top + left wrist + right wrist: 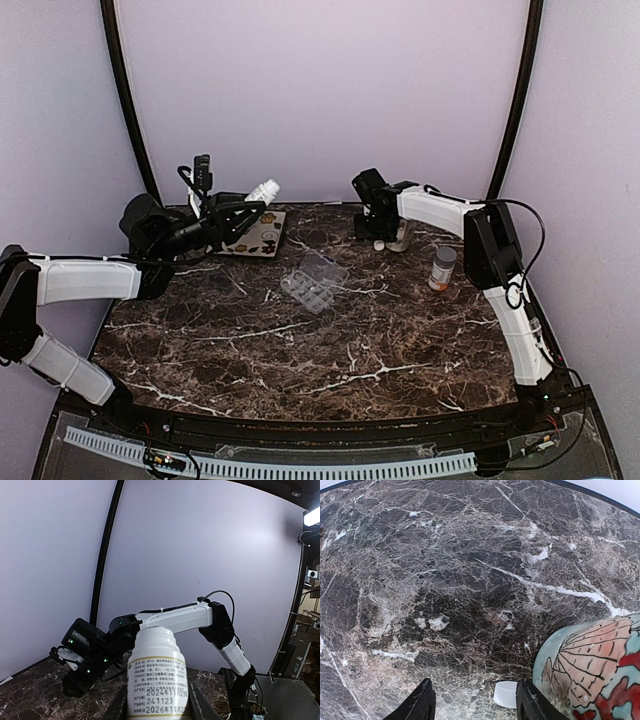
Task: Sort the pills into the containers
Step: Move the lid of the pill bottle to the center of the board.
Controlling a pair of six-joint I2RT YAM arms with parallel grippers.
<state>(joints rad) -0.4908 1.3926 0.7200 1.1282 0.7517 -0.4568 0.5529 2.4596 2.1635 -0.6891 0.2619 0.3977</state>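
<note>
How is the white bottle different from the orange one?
The white bottle is up in the air, tilted, held by the left gripper; the orange bottle stands upright on the table. The white bottle is mostly white; the orange bottle is orange with a grey cap. Both are small bottles.

A table [300, 340] with a dark brown marble-patterned top, veined in white and tan, fills the floor of a small enclosure. The back wall [320, 90] is a plain, pale lavender-white panel, and matching panels form the left wall [50, 120] and right wall [590, 150]. Two thin black poles [128, 100] rise at the rear corners, leaning slightly outward. A white slotted cable duct [300, 465] runs along the table's near edge. In the left wrist view, a bright lamp [312, 517] glows at the upper right, over dim, cluttered equipment beyond the enclosure.
</note>
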